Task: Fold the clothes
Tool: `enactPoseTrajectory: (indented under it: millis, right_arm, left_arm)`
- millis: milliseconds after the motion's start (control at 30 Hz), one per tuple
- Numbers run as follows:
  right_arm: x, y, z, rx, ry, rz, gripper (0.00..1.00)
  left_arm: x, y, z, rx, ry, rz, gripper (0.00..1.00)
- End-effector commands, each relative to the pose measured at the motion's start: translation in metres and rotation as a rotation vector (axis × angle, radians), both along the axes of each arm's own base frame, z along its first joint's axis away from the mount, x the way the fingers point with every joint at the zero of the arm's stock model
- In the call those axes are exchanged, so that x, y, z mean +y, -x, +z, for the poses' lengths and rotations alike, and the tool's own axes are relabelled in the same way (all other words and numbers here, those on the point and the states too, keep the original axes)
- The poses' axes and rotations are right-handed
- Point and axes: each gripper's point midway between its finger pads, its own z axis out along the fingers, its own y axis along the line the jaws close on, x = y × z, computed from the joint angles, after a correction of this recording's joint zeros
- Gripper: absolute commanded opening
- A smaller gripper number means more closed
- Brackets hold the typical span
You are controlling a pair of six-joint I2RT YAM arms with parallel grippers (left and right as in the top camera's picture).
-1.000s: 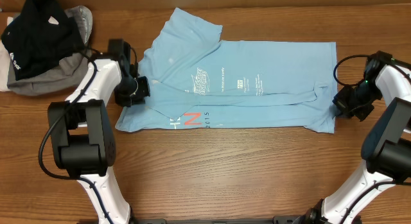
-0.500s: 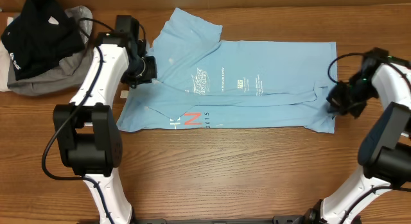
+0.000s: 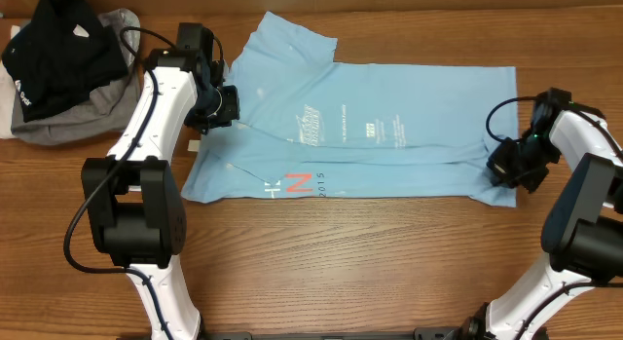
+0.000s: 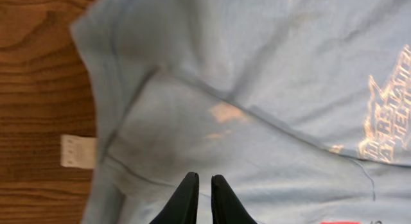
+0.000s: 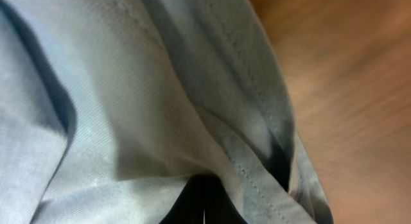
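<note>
The light sky-blue T-shirt [image 3: 389,96] lies spread flat on the wooden table, with white lettering [image 3: 310,124] and a red mark [image 3: 300,182] near its front edge. My left gripper [image 3: 226,104] hovers over the shirt's left part by the sleeve. In the left wrist view its fingertips [image 4: 205,179] stand almost together with a thin slit and hold nothing. My right gripper [image 3: 504,167] sits at the shirt's right hem. In the right wrist view it [image 5: 204,180] is shut with the hem fabric [image 5: 257,166] bunched over its tips.
A black garment [image 3: 54,48] lies on a grey garment [image 3: 58,126] at the back left. A small white tag [image 3: 192,142] lies on the table by the shirt's left edge. Bare wood [image 3: 341,262] runs along the front.
My left gripper has moved from the shirt's front-left edge back to the sleeve area. My right gripper has shifted left and forward, while the right hem has shifted slightly outward.
</note>
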Motion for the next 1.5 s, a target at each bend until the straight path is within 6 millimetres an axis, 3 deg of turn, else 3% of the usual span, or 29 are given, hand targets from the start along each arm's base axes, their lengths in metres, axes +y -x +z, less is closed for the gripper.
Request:
enactPoseTrajectory:
  millis: [0, 167, 300, 367, 467, 567, 600, 633, 667, 700, 833, 900, 1000, 1300, 1467]
  right_arm:
    - [-0.025, 0.019, 0.004, 0.07, 0.122, -0.101, 0.04]
    - [-0.024, 0.024, 0.01, 0.082, 0.127, -0.104, 0.04]
    - [-0.037, 0.038, 0.023, 0.128, 0.223, -0.176, 0.04]
    - [-0.042, 0.042, 0.03, 0.131, 0.25, -0.195, 0.04]
    - [-0.046, 0.041, 0.045, 0.097, 0.26, -0.212, 0.04]
    - [-0.054, 0.029, 0.071, 0.024, 0.275, -0.234, 0.06]
    - [-0.056, 0.021, 0.083, -0.014, 0.273, -0.227, 0.15]
    - [-0.056, 0.013, 0.094, -0.05, 0.259, -0.188, 0.61]
    - [-0.055, 0.006, 0.104, -0.078, 0.242, -0.15, 0.96]
    - [-0.052, -0.007, 0.125, -0.133, 0.213, -0.107, 1.0]
    - [-0.037, -0.051, 0.165, -0.344, 0.104, 0.002, 1.0]
    - [-0.014, -0.073, 0.183, -0.471, 0.004, 0.141, 1.0]
    - [-0.002, -0.081, 0.191, -0.51, -0.013, 0.19, 1.0]
    - [0.031, -0.075, 0.186, -0.455, -0.056, 0.253, 1.0]
    - [0.041, -0.067, 0.184, -0.417, -0.076, 0.272, 1.0]
  left_arm:
    - [0.001, -0.009, 0.003, -0.028, -0.011, -0.021, 0.1]
    - [-0.008, -0.017, 0.008, -0.063, 0.039, -0.032, 0.09]
    - [-0.018, -0.027, 0.02, -0.109, 0.083, -0.062, 0.1]
    - [-0.021, -0.035, 0.029, -0.144, 0.09, -0.077, 0.16]
    - [-0.026, -0.05, 0.046, -0.214, 0.09, -0.1, 0.34]
    - [-0.034, -0.072, 0.068, -0.323, 0.088, -0.133, 0.77]
    - [-0.036, -0.08, 0.076, -0.366, 0.089, -0.144, 0.82]
    - [-0.039, -0.089, 0.084, -0.41, 0.093, -0.156, 0.82]
    - [-0.041, -0.095, 0.091, -0.446, 0.102, -0.165, 0.82]
    - [-0.047, -0.108, 0.106, -0.52, 0.127, -0.183, 0.87]
    - [-0.052, -0.132, 0.129, -0.665, 0.121, -0.242, 0.99]
    - [-0.053, -0.141, 0.128, -0.701, 0.111, -0.261, 1.0]
    - [-0.055, -0.153, 0.114, -0.708, 0.115, -0.27, 1.0]
    - [-0.068, -0.193, 0.046, -0.671, 0.1, -0.358, 1.0]
    - [-0.07, -0.203, 0.024, -0.666, 0.098, -0.36, 1.0]
